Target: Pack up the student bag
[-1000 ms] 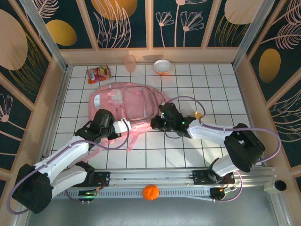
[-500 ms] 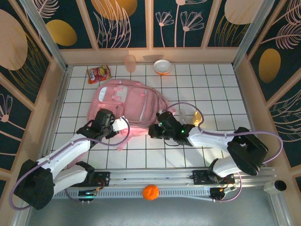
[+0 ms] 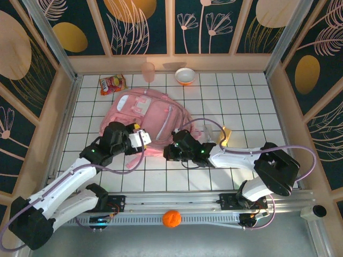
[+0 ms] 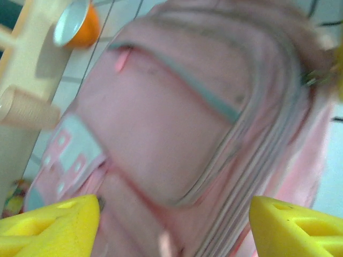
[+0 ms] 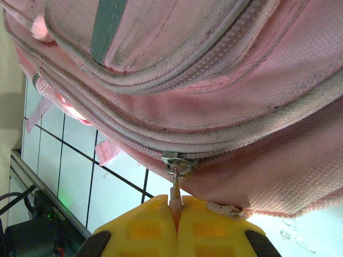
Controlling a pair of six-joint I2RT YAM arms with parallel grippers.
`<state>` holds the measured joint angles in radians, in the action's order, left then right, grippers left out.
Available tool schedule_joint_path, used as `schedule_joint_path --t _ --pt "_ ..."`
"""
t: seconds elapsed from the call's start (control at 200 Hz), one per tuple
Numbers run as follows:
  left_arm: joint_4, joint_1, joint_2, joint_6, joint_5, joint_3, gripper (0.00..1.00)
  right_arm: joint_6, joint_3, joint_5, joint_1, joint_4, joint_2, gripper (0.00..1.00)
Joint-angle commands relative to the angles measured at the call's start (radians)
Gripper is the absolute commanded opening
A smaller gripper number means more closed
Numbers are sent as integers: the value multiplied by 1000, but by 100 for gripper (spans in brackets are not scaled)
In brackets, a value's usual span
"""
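Student bag [image 3: 147,115] lies flat on the white tiled desk [image 3: 241,96], pink, front pockets facing up, directly ahead of both grippers and between them. Right gripper [image 5: 177,214] is at the bag's near right edge, yellow fingers pressed together and pinching the zip pull [image 5: 175,179]. The pull hangs from the metal slider on the white zip line, with bag fabric right above the fingers. Left gripper [image 3: 142,138] is at the bag's near left side, fingertips [image 4: 51,222] spread wide with nothing between them. The left wrist view is blurred, and the bag's pocket panel lies just beyond the gap.

Past the bag, far ahead of the left gripper by the back wall: snack packet [image 3: 113,83] to the left, a pale translucent cup [image 3: 148,71] in the middle, and an orange-and-white bowl [image 3: 185,76] to the right. All are apart from the bag.

Right of the right gripper, beside its arm, is a small yellow item [image 3: 225,132], too small to tell what. The arm's lilac cable [image 3: 203,118] arcs above that spot. An orange ball [image 3: 171,218] sits well behind both grippers on the rail between the arm bases.
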<state>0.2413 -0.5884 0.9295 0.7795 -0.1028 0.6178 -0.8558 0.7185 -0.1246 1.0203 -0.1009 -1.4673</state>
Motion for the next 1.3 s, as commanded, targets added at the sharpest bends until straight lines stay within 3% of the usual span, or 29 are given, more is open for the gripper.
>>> schedule_joint_path --t 0.0,0.27,0.39,0.465,0.535,1.051,1.186,1.296 --pt "-46 -36 87 50 -92 28 71 -9 28 -1 1 -25 6 0" --pt "-159 -87 252 85 -101 24 65 0 34 -9 -5 -25 10 0" --pt "-157 -88 277 94 -69 18 41 2 24 -25 -15 -41 26 0" --pt "-140 -88 269 102 -23 9 17 5 14 -27 -30 -35 44 0" --pt "-116 -88 248 109 11 -3 0 12 1 -27 -51 -15 66 0" --pt "89 -22 85 124 52 -40 0 200 -66 -114 -321 134 179 0" --pt "161 -23 32 135 31 -42 0 219 -60 -159 -333 71 146 0" --pt "204 -22 -23 107 66 -41 0 197 -61 -157 -284 25 139 0"
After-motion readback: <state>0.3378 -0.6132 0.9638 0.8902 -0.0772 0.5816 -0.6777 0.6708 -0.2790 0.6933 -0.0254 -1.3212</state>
